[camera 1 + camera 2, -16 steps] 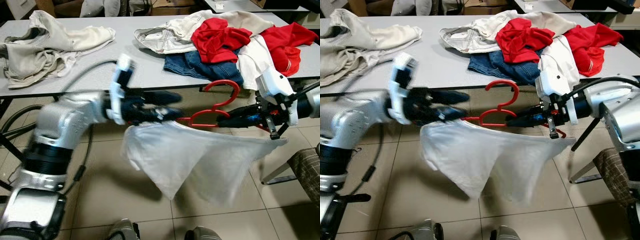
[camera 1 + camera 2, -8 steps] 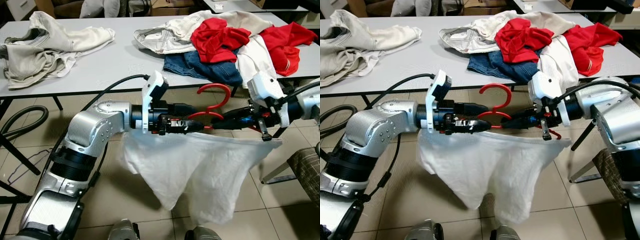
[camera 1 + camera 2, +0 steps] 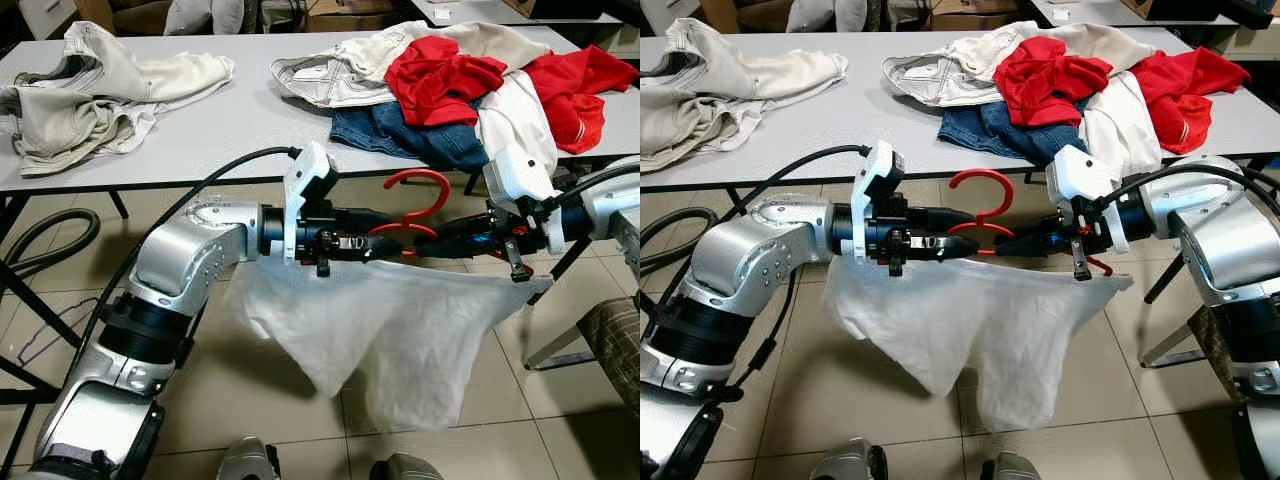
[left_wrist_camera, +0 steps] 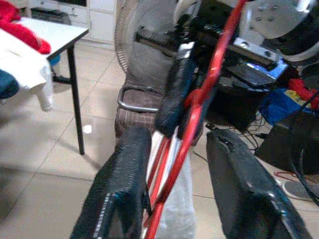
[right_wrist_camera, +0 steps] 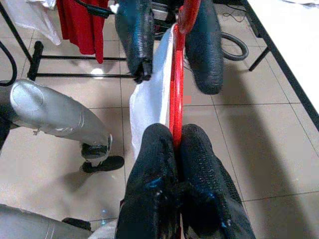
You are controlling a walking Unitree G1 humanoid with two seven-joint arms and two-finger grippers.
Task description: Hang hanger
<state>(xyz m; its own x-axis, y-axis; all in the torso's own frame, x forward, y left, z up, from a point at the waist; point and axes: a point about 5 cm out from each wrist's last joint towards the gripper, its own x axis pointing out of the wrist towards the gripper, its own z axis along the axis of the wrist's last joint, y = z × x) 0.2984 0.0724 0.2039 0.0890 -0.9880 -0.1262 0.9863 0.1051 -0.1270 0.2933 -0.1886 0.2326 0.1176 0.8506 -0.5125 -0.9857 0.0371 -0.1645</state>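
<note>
Swinging in from the left, the left tool [image 3: 375,243] has reached the red hanger [image 3: 412,205] at centre frame, fingers spread either side of its bar, so a handover looks near; the right tool [image 3: 447,240] pinches the hanger's other end, white cloth [image 3: 385,325] draped below, worktop [image 3: 230,120] behind

1. I could see only part of the hanger's [image 3: 412,205] lower bar; the white cloth [image 3: 400,320] draped below it.
2. The red garment [image 3: 575,85] on the table [image 3: 230,120] reached the left head view's right edge.
3. The beige clothes [image 3: 80,95] were cut by the left edge.
4. In the left wrist view, the left gripper [image 4: 182,199] fingers [image 4: 117,194] ran off the frame, so I couldn't see their bases.
5. The right gripper's [image 5: 178,137] fingers [image 5: 154,164] hid the hanger's rod where they pinched it.
</note>
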